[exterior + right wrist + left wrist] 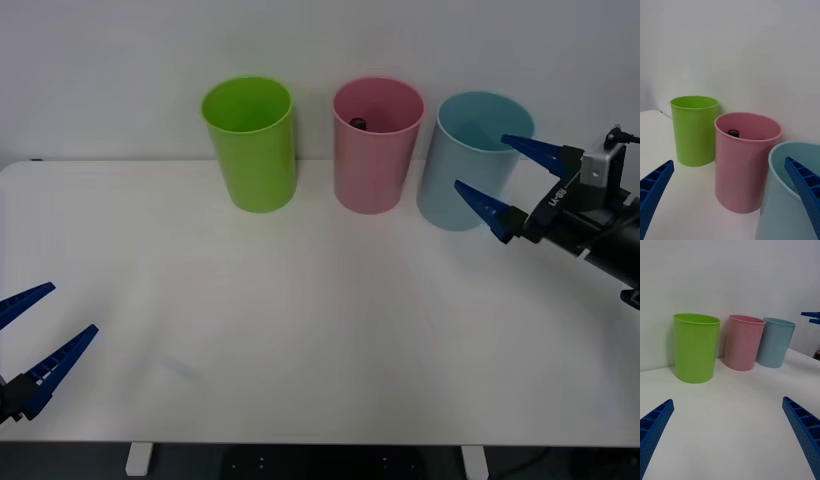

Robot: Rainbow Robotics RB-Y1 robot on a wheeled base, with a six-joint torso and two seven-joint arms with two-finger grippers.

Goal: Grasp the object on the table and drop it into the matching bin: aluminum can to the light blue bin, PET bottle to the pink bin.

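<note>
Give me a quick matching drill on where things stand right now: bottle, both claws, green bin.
Things:
1. bottle
2. right claw
3. left claw
4. green bin

Places:
A. open, near the table's front left edge
B. inside the pink bin
C. leftmost in the row of bins
D. open, by the blue bin

Pairs: 1-B, 2-D, 3-A, 4-C

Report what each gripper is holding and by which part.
Nothing is held. The right gripper is open beside the light blue bin; the left gripper is open over the table. The PET bottle is inside the pink bin.
</note>
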